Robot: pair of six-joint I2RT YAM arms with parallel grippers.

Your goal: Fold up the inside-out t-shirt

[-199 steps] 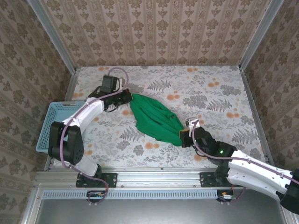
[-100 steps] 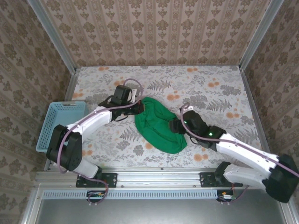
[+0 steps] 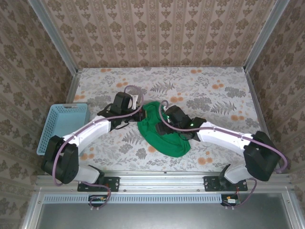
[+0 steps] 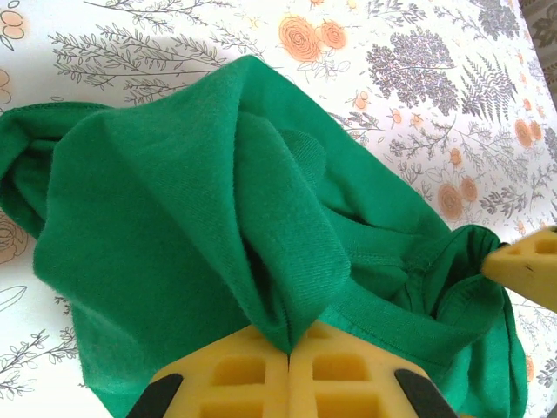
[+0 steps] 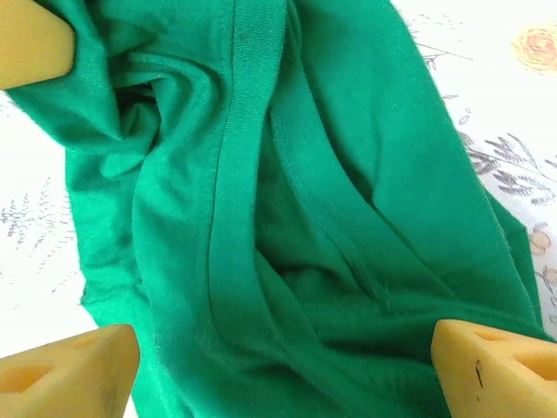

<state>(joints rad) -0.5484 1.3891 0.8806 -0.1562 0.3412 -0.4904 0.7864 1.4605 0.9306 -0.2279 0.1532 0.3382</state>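
Right fingers (image 5: 487, 361) just let go of shirt (image 3: 164, 136) hem, now wide open, empty, swung to frame centre over cloth. Left fingers (image 4: 252, 379) clamped shut on fold. Shirt slumped from stretched to bunched, centre of counter (image 3: 219, 90). No fold made; regrasp likely next.

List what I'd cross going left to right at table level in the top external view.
Light-blue plastic basket → left gripper, shut on the cloth's left edge → crumpled bright green t-shirt → right arm's white forearm
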